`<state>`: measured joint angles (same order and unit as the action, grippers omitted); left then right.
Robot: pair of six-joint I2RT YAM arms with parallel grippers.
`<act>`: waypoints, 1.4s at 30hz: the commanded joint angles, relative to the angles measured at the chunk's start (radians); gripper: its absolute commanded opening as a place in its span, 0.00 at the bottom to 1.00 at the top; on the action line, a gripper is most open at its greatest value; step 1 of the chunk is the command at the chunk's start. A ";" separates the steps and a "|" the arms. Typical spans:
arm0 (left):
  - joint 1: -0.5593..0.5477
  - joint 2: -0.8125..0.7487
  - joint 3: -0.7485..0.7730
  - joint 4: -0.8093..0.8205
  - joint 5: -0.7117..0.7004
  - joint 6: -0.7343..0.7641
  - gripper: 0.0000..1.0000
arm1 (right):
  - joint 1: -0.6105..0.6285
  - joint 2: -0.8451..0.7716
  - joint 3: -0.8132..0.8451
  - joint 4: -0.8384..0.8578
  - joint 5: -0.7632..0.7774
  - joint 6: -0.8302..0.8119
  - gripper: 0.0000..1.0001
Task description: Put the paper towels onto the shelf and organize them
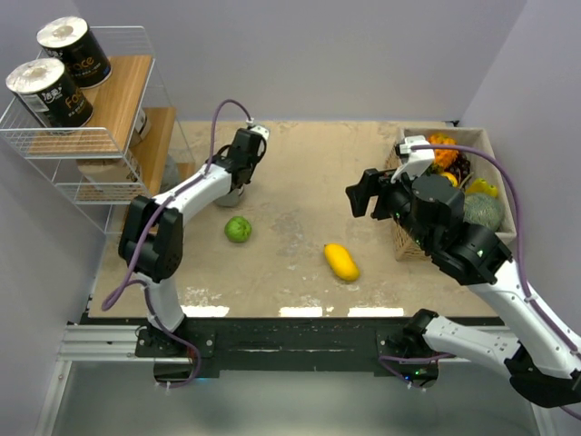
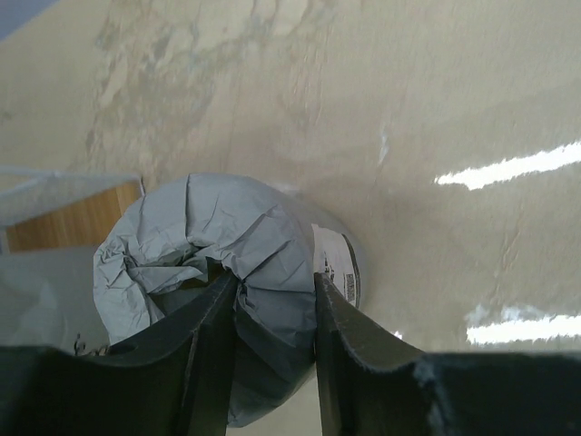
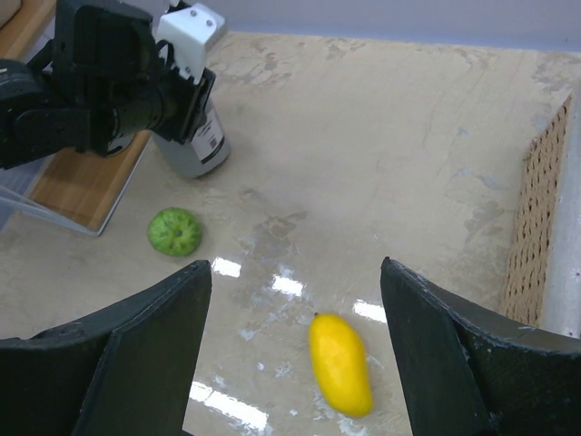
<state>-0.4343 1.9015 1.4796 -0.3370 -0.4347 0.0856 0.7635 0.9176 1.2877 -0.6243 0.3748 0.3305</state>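
Far left of the table (image 1: 300, 173): the shelf (image 1: 123, 86), with two black rolls (image 1: 74, 50) already upright on its top board. Lower boards too hidden to count anything there. Just beside the shelf's foot, being moved: the grey roll (image 2: 227, 236), not yet shelved. Clamped on its wrapped rim: the left claw (image 2: 275, 286). Spread apart and holding nothing, above the table: the right claw (image 3: 295, 272). Probably nearly done; grey roll to go up next.
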 commanded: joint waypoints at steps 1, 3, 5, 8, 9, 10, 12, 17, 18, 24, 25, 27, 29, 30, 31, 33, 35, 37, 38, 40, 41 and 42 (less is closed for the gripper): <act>-0.003 -0.162 -0.099 -0.014 -0.070 -0.070 0.36 | -0.001 -0.016 -0.013 0.040 -0.016 0.005 0.79; -0.003 -0.194 -0.152 -0.036 -0.087 -0.079 0.36 | 0.000 -0.020 -0.024 0.043 -0.020 0.008 0.79; -0.003 -0.242 -0.199 -0.046 -0.104 -0.118 0.35 | 0.000 -0.026 -0.036 0.047 -0.022 0.008 0.79; -0.003 -0.295 -0.243 -0.080 -0.137 -0.144 0.35 | 0.000 -0.036 -0.041 0.051 -0.022 0.010 0.79; -0.001 -0.308 -0.255 -0.094 -0.147 -0.152 0.35 | 0.000 -0.039 -0.045 0.052 -0.020 0.010 0.79; -0.001 -0.335 -0.269 -0.094 -0.157 -0.153 0.35 | 0.000 -0.045 -0.050 0.055 -0.020 0.010 0.79; 0.011 -0.358 -0.314 -0.089 -0.194 -0.155 0.35 | -0.001 -0.049 -0.062 0.063 -0.023 0.010 0.79; 0.065 -0.404 -0.366 -0.091 -0.240 -0.168 0.33 | -0.001 -0.057 -0.064 0.061 -0.037 0.007 0.79; 0.081 -0.410 -0.373 -0.086 -0.254 -0.170 0.33 | 0.000 -0.060 -0.061 0.057 -0.040 0.005 0.79; 0.169 -0.437 -0.449 0.013 -0.299 -0.162 0.33 | 0.000 -0.080 -0.067 0.061 -0.040 0.005 0.79; 0.173 -0.429 -0.452 0.024 -0.302 -0.158 0.33 | -0.001 -0.082 -0.070 0.060 -0.046 0.005 0.79; 0.184 -0.421 -0.450 0.041 -0.312 -0.150 0.33 | 0.000 -0.082 -0.070 0.060 -0.054 0.008 0.79; 0.195 -0.406 -0.441 0.052 -0.315 -0.150 0.36 | 0.000 -0.083 -0.071 0.058 -0.060 0.007 0.79; 0.206 -0.400 -0.436 0.049 -0.317 -0.150 0.38 | 0.000 -0.083 -0.071 0.058 -0.059 0.007 0.79; 0.210 -0.392 -0.427 0.043 -0.318 -0.155 0.39 | 0.000 -0.085 -0.071 0.057 -0.056 0.005 0.79; 0.212 -0.389 -0.421 0.027 -0.341 -0.158 0.49 | 0.000 -0.089 -0.071 0.058 -0.053 0.005 0.79; 0.210 -0.401 -0.424 0.026 -0.334 -0.161 0.59 | 0.000 -0.098 -0.077 0.058 -0.048 0.005 0.79; 0.209 -0.424 -0.423 0.023 -0.322 -0.159 0.63 | -0.001 -0.105 -0.082 0.058 -0.045 0.004 0.79; 0.209 -0.432 -0.420 0.020 -0.314 -0.158 0.66 | 0.000 -0.103 -0.083 0.057 -0.045 0.005 0.79; 0.203 -0.441 -0.404 0.006 -0.314 -0.149 0.68 | 0.000 -0.102 -0.082 0.054 -0.045 0.004 0.79; 0.198 -0.441 -0.395 -0.003 -0.314 -0.149 0.69 | -0.001 -0.097 -0.077 0.052 -0.048 0.002 0.79; 0.187 -0.443 -0.387 -0.023 -0.312 -0.149 0.69 | -0.001 -0.095 -0.076 0.048 -0.048 0.001 0.79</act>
<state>-0.2356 1.5108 1.0248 -0.3664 -0.7116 -0.0589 0.7635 0.8238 1.2072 -0.6052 0.3298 0.3332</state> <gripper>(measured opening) 0.681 0.791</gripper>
